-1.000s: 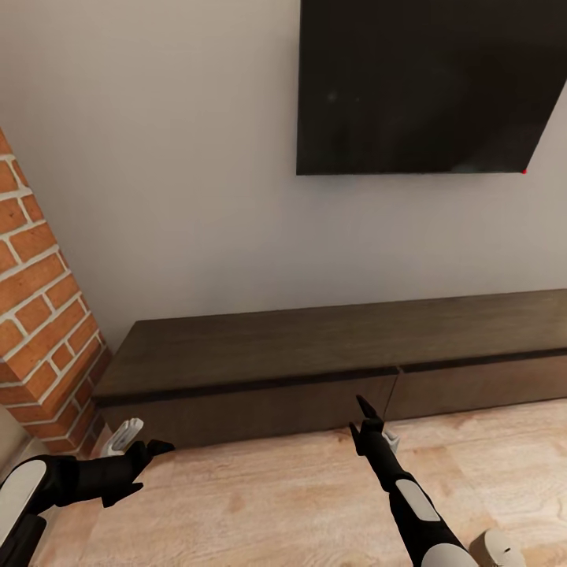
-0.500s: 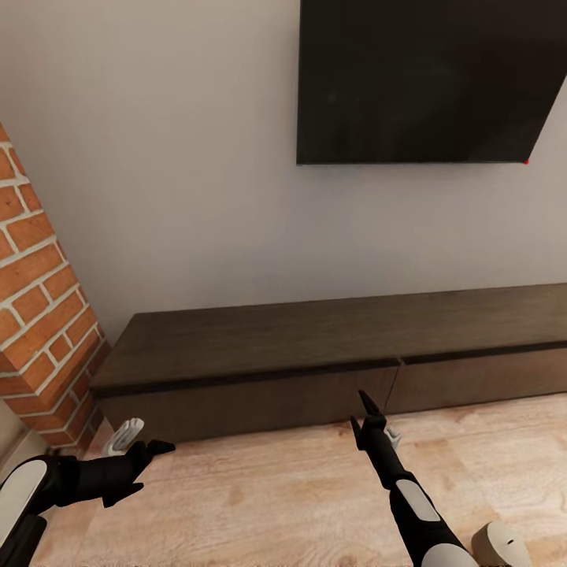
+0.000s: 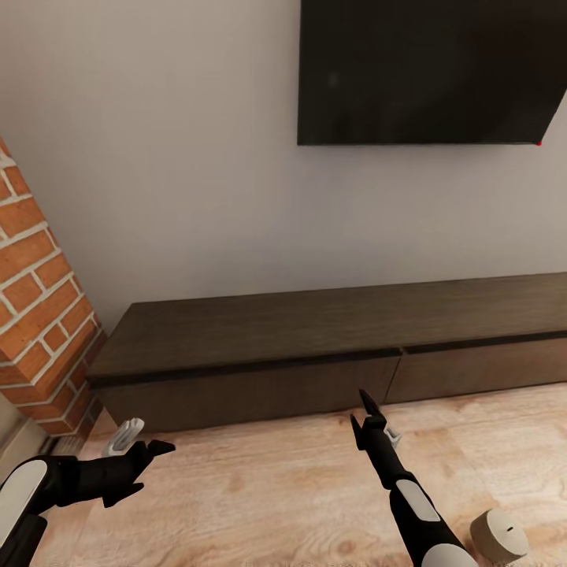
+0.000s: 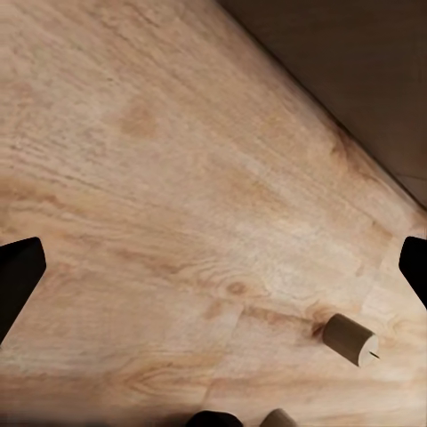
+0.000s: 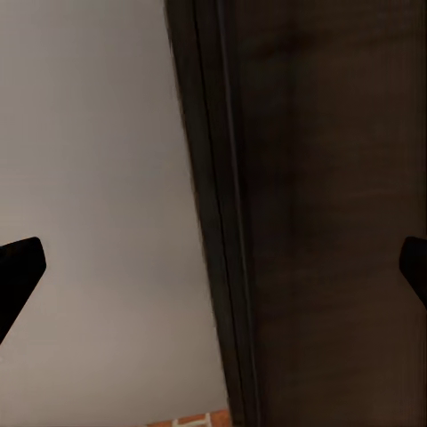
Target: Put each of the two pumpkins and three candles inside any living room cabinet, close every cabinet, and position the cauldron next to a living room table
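Observation:
The cabinet (image 3: 315, 346) is a long low dark-brown console against the wall, its two visible drawer fronts flush and shut. One olive-tan candle (image 3: 498, 535) stands on the wood floor at the lower right, beside my right forearm; the left wrist view also shows a candle (image 4: 350, 338) upright on the floor. My left gripper (image 3: 146, 442) hovers open and empty above the floor, short of the cabinet's left end. My right gripper (image 3: 364, 415) is open and empty, pointing at the left drawer front. The right wrist view looks along the cabinet (image 5: 329, 213). Pumpkins and cauldron are out of view.
A red brick column (image 3: 39, 315) stands at the left, close to the cabinet's end. A large dark TV (image 3: 425, 71) hangs on the grey wall above. Pale wood floor (image 3: 276, 488) stretches in front of the cabinet. A dark shape and a tan shape sit cut off at the left wrist view's edge.
The whole picture has shifted upward, so the camera has moved; the candle at the lower right now shows more fully. Both arms hold the same pose, grippers still open.

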{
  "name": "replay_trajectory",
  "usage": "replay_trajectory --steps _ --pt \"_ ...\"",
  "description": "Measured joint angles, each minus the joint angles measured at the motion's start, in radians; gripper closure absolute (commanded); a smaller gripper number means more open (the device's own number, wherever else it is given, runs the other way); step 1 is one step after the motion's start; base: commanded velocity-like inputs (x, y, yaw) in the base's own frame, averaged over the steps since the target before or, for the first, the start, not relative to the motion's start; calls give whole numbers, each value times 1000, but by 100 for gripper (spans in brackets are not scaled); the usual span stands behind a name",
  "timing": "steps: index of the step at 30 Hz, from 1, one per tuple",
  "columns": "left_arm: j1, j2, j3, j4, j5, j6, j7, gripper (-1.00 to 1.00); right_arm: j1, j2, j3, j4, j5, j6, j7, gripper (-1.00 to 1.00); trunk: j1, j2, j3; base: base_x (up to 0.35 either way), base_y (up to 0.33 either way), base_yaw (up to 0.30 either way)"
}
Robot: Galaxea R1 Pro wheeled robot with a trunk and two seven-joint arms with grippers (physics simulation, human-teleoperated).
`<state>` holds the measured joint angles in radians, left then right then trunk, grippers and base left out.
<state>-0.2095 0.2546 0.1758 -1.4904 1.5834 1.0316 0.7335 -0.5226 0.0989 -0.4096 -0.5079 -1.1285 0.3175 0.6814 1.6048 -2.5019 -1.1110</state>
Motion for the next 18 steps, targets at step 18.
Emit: replay_trajectory --steps 18 --pt "0 -3 -4 1 0 0 0 -100 0 0 1 0 0 0 0 -100 3 -2 -27 45 0 0"
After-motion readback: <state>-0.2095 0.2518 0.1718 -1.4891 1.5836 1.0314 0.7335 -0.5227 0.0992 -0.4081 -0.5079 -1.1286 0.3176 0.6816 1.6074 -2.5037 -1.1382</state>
